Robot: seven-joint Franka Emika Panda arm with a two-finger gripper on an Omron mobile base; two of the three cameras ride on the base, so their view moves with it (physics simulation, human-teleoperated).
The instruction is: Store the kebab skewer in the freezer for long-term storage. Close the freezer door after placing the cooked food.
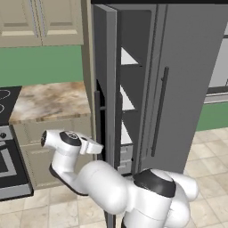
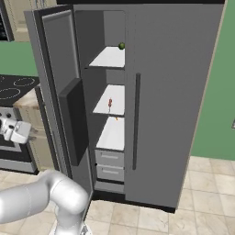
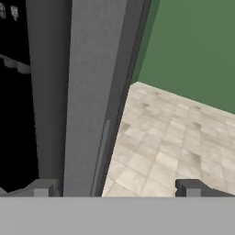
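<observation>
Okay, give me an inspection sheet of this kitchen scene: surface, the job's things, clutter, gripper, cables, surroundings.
Surface: white freezer shelves; pale tiled floor.
Job's things: kebab skewer lies on the middle shelf; freezer door stands open.
Clutter: small green fruit on the top shelf.
Grippers: gripper open, empty, its fingertips short of the open door, on its outer side.
Cables: nothing seen.
Surroundings: stove, marble counter, beige cabinets, green wall.
</observation>
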